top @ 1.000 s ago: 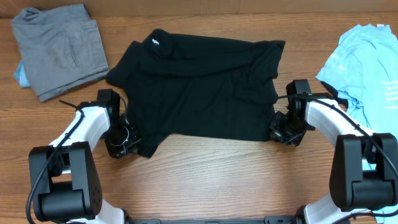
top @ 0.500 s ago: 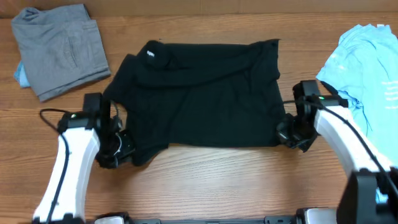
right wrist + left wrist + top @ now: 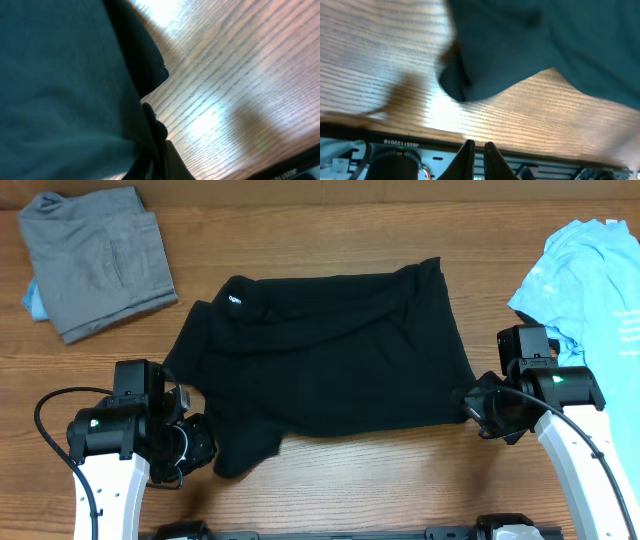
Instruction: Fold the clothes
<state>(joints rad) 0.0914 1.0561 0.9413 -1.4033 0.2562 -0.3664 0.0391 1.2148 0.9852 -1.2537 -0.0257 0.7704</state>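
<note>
Black shirt (image 3: pixel 330 360) hem is clamped in my right gripper (image 3: pixel 157 156); my left gripper (image 3: pixel 477 146) is closed empty, with the shirt corner just ahead. The wrist views show this.

You have bare wood along the 6 o'clock edge of the table (image 3: pixel 350 480), between the left gripper (image 3: pixel 190 450) and the right gripper (image 3: pixel 480 408). A hand can pass there. The black shirt (image 3: pixel 330 350) fills the middle and blocks the way straight across. The gray clothes (image 3: pixel 95 255) sit in a pile at 10 o'clock. The light blue shirt (image 3: pixel 590 280) covers the 2 o'clock corner. Strips of bare wood run between each of them and the black shirt, and along 12 o'clock.
</note>
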